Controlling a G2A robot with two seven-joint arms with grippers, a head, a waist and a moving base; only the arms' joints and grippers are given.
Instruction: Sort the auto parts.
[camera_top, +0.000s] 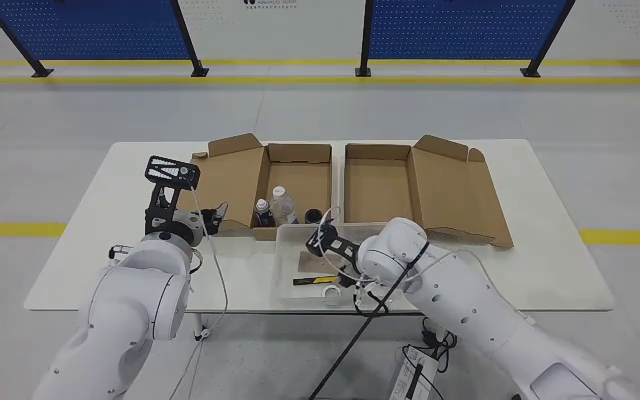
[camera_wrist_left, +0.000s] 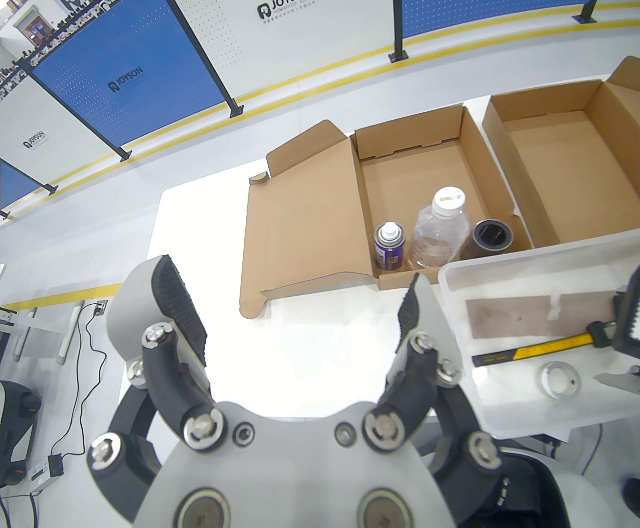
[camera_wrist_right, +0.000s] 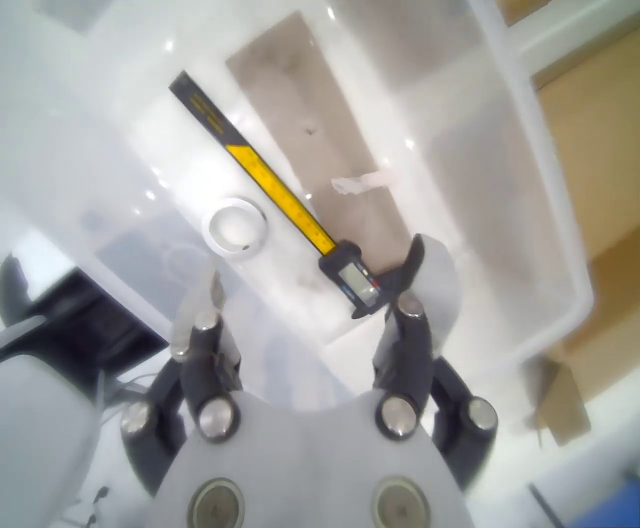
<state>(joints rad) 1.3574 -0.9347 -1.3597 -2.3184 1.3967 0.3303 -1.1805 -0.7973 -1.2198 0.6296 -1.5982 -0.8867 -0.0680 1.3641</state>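
Pick step, I'd say: R claw (camera_wrist_right: 315, 270) is at the clear bin (camera_wrist_right: 565, 240), jaws spread wide at the caliper (camera_wrist_right: 280, 200) display end, contact can't tell. Caliper lies flat on bin floor, metal ring (camera_wrist_right: 235, 227) just beside its beam. L claw (camera_wrist_left: 290, 280) hangs wide open over the desk (camera_wrist_left: 200, 220) near left box (camera_wrist_left: 415, 135), which holds spray can (camera_wrist_left: 390, 245), bottle (camera_wrist_left: 440, 230) & dark cylinder (camera_wrist_left: 492, 240). Next prob: close on caliper w/o it sliding, lift over bin wall, carry to a box
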